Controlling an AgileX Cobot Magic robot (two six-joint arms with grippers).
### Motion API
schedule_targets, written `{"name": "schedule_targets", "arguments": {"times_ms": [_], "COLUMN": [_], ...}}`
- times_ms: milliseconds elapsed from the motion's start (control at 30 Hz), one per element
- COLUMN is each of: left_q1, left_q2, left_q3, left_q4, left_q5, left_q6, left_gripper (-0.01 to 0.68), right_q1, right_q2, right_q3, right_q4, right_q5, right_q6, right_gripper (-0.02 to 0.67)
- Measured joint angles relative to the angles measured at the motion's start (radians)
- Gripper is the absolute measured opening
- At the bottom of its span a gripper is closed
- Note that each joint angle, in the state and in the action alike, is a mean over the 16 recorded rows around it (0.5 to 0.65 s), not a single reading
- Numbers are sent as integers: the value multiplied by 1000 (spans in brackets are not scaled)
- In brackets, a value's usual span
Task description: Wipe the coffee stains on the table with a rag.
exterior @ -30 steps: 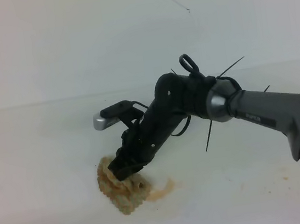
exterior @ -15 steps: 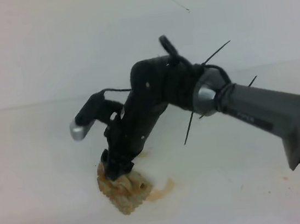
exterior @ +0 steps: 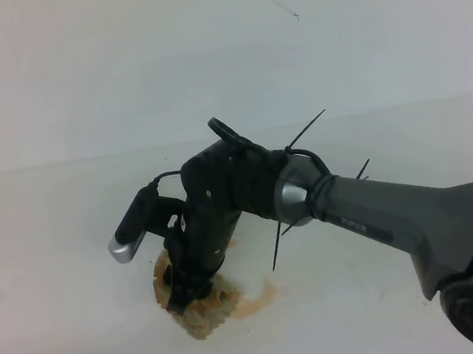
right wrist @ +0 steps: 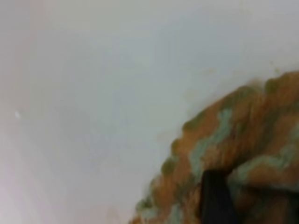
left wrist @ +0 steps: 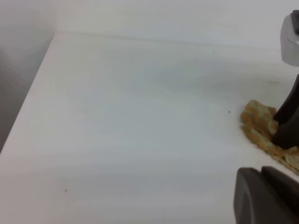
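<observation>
- Since a second ago the right arm (exterior: 373, 220) has swung lower and further toward the left of the exterior high view; its wrist now sits closer to the bench (exterior: 55, 253), and its jaws, which had lifted to the rag's upper edge half a second ago, press down into the rag (exterior: 203, 308) again.
- The right gripper (exterior: 181, 296) points steeply down, its tip buried in the cloth; in the right wrist view one dark finger (right wrist: 216, 198) pokes into the folds.
- How far these jaws stand apart cannot be told from the pictures: the fingertips are hidden in the rag, and no clear grip on it shows.
- The rag lies directly under and around the right jaws, bunched into a lumpy wad, beige with greenish patches and heavy orange-brown staining.
- The coffee stains (exterior: 257, 300) show as a flat tan-brown smear just beside the rag, on the side away from the jaws' silver camera housing (exterior: 124, 248), touching the cloth's edge.
- Only a dark part of the left gripper (left wrist: 266, 196) shows in the left wrist view's lower corner, near the rag; whether its jaws are wide or narrow cannot be told.
- No containers are on the bench.
</observation>
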State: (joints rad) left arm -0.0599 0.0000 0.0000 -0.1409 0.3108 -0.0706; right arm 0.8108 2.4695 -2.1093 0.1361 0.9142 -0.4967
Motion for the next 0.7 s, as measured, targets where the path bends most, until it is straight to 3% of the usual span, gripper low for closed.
{"name": "schedule_targets", "arguments": {"times_ms": [533, 700], "left_q1": [0, 0], "left_q2": [0, 0], "left_q3": [0, 0], "left_q4": [0, 0], "left_q5": [0, 0], "left_q6": [0, 0], "left_gripper": [-2, -2], "right_q1": [-31, -75], "right_q2": [23, 23], "right_q3": [-7, -7], "right_q4": [1, 5], "right_q5": [71, 76], "right_q6": [-23, -23], "right_gripper": [68, 47]}}
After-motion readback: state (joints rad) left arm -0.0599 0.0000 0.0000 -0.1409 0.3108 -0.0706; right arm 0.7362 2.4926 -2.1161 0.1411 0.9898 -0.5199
